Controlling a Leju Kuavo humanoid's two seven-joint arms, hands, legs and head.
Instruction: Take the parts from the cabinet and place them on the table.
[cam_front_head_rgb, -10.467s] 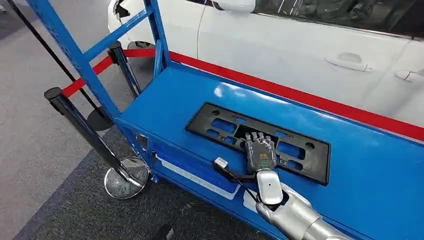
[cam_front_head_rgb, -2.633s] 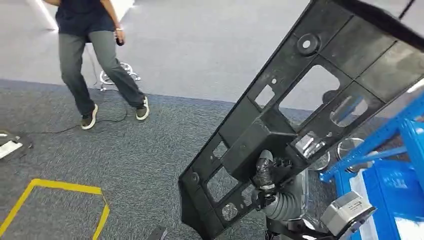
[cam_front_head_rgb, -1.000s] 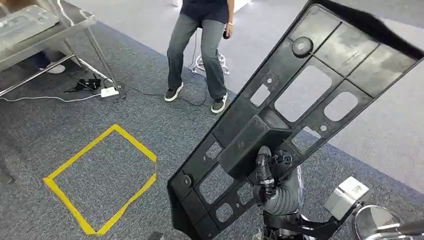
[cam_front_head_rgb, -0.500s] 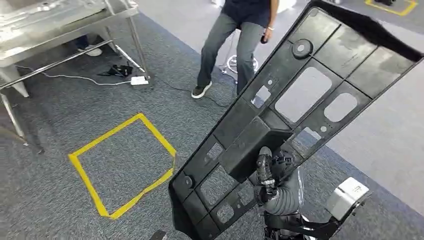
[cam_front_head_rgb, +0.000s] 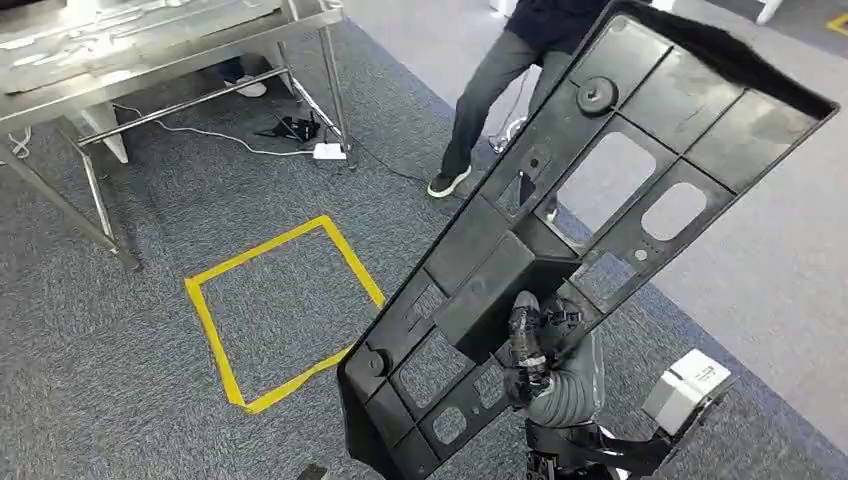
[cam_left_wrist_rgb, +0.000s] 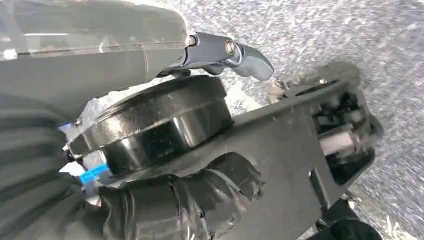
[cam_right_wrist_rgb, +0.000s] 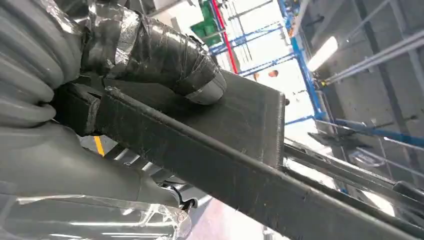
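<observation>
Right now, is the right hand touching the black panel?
Touching. In the right wrist view the right hand has its taped fingers pressed on the black panel.

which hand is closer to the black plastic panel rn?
Right. The right hand grips the black plastic panel at its raised centre block. The left hand hangs low over the carpet, touching nothing.

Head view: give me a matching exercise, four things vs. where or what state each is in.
Things:
1. black plastic panel
2. yellow tape square
3. metal table
4. person

States:
a. stands on thin legs, upper left
b. held up tilted by the right robot hand
c. stuck flat on the grey carpet
d. sitting partly behind the panel, in dark trousers

Pairs: 1-b, 2-c, 3-a, 4-d
</observation>
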